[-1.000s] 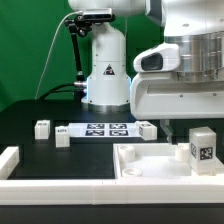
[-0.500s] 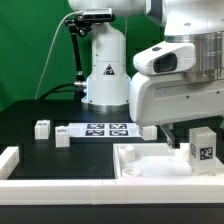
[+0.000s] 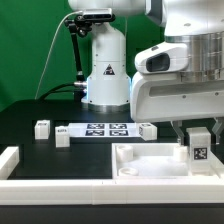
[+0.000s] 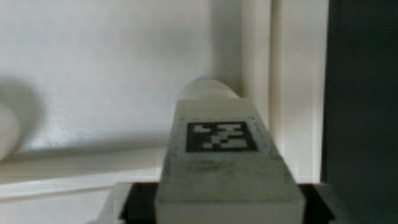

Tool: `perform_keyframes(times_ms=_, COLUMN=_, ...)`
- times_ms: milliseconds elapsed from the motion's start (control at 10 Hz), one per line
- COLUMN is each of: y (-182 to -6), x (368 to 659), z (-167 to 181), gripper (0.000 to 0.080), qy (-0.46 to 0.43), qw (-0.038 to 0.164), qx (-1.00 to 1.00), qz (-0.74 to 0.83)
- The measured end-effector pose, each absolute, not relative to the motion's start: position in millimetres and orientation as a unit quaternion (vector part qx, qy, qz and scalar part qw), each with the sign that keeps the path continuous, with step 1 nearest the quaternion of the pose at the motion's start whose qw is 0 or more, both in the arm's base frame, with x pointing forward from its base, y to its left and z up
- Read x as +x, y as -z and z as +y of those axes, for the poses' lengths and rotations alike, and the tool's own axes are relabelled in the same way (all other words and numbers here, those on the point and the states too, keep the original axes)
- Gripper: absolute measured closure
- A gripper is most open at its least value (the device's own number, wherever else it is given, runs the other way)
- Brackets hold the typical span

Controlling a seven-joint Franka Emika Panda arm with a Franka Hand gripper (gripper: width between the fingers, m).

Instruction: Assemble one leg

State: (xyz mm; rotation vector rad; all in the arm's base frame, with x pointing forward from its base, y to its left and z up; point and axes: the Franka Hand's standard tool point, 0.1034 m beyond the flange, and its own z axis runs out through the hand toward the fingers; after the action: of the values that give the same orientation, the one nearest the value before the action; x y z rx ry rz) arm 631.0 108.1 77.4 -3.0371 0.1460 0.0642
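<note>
Two jaws of the gripper [image 3: 199, 139] are clamped on the leg [image 3: 199, 148], which stands upright between them with its tag [image 3: 199, 154] turned outward, and just under them lies the white tray piece [image 3: 150, 163] with its raised rim.

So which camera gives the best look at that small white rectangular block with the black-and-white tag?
The wrist view: the small white rectangular block fills the middle, its tag large and facing the camera. The exterior view shows it small, at that view's right, by the large white rimmed tray.
</note>
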Motion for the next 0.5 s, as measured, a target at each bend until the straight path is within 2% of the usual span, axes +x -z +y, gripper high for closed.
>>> perform_keyframes(times_ms=500, y=-76.0, x=629.6, z=112.0, gripper=0.0509, qy=-0.035, qw=0.043, qx=-0.907, qz=0.418)
